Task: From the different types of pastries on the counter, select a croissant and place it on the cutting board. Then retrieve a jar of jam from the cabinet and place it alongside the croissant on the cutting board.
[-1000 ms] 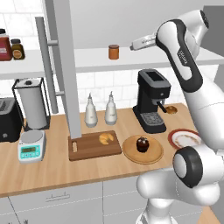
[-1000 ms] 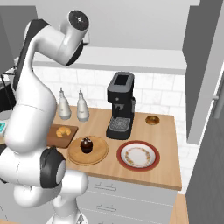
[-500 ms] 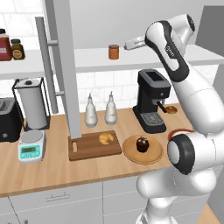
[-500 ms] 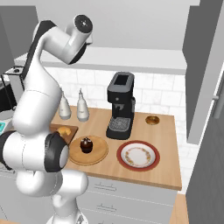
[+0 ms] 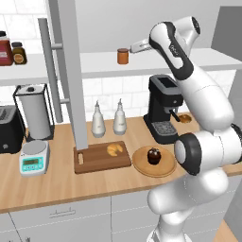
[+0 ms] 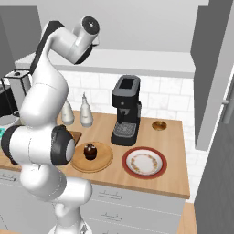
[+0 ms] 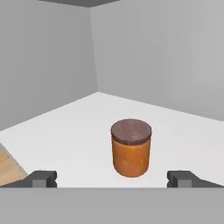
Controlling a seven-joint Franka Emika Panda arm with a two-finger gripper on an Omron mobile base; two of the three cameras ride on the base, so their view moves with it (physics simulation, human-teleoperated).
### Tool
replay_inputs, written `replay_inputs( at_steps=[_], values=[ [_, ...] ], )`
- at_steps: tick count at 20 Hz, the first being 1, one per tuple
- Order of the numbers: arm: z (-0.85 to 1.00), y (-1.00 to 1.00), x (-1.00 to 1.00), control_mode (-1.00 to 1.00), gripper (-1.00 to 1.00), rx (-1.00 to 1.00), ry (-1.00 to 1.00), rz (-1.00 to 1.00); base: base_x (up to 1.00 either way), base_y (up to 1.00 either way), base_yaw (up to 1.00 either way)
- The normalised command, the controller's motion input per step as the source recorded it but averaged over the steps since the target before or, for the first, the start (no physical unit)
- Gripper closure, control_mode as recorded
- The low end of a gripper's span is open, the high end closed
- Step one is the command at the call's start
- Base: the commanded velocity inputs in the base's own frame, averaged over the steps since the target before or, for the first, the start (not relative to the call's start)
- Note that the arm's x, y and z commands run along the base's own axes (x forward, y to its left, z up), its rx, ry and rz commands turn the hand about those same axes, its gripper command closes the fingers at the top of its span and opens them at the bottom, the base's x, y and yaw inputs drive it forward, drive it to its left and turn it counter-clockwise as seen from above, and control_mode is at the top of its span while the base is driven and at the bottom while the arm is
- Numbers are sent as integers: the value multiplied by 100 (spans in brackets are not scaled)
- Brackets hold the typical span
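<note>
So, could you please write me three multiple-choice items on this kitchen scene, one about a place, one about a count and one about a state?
1. Where does the croissant lie?
A. on the cutting board
B. on the red-rimmed plate
C. on the cabinet shelf

2. How many bottles stand on the counter behind the cutting board?
A. one
B. two
C. four

3. How does the gripper stand to the jam jar?
A. shut on it
B. open, short of it
C. open, holding the croissant

Answers:
1 A: the left base view shows the croissant on the board's right part.
2 B: two bottles stand side by side there.
3 B: in the hand view the fingertips sit wide apart, with the jar standing free on the shelf beyond them.
</note>
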Motion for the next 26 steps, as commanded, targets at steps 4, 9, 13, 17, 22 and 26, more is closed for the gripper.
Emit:
replay_inputs(
  at_steps=[4, 9, 13, 17, 22, 26],
  values=[
    [-13, 6, 28, -100, -100, 0, 0, 0, 0, 0, 0],
    [-14, 11, 30, -100, -100, 0, 0, 0, 0, 0, 0],
    [-5, 14, 25, -100, -100, 0, 0, 0, 0, 0, 0],
    [-7, 12, 28, -100, -100, 0, 0, 0, 0, 0, 0],
    [-17, 8, 29, -100, -100, 0, 2, 0, 0, 0, 0],
    [-20, 12, 31, -100, -100, 0, 1, 0, 0, 0, 0]
  ],
)
